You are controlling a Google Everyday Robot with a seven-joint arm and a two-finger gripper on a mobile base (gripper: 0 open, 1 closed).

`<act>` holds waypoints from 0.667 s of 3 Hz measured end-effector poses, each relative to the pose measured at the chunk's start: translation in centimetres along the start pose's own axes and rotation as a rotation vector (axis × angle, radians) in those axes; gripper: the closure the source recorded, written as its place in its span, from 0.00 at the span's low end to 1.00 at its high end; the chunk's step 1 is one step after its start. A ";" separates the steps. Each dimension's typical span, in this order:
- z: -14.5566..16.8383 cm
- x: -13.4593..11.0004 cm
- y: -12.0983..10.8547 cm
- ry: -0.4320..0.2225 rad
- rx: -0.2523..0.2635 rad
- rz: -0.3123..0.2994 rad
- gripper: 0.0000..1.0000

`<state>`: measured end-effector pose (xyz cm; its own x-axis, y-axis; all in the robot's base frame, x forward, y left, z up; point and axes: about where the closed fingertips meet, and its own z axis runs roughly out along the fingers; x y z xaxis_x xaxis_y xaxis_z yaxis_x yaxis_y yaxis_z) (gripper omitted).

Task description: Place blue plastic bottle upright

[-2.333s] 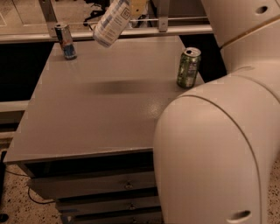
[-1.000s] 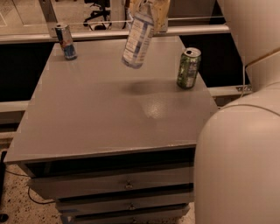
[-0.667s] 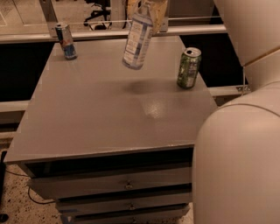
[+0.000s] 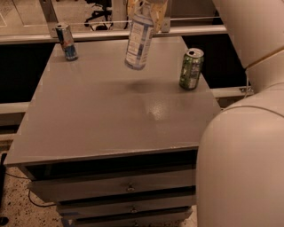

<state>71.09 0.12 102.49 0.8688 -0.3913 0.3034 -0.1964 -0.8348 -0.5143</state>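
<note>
The blue plastic bottle (image 4: 139,41), clear with a pale blue-and-white label, hangs nearly upright above the grey table (image 4: 106,115), its base slightly tilted to the left and clear of the surface. Its cap end is at the top edge, between the tan fingers of my gripper (image 4: 146,11), which is shut on the bottle's upper part. A faint shadow of the bottle lies on the table just below it.
A green drink can (image 4: 191,69) stands near the table's right edge. A slim blue-and-silver can (image 4: 66,41) stands at the far left corner. My white arm (image 4: 242,146) fills the right side. A rail runs behind the table; drawers sit below its front edge.
The bottle has swung from steeply tilted near the back edge toward the table's middle and now hangs closer to vertical. It has barely moved in the last second.
</note>
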 end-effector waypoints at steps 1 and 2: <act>1.2 -0.4 -0.3 0.017 -0.002 -0.172 1.00; 2.0 -1.0 -0.3 0.030 -0.003 -0.334 1.00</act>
<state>71.14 1.55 100.72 0.8715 -0.1075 0.4785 0.0953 -0.9200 -0.3803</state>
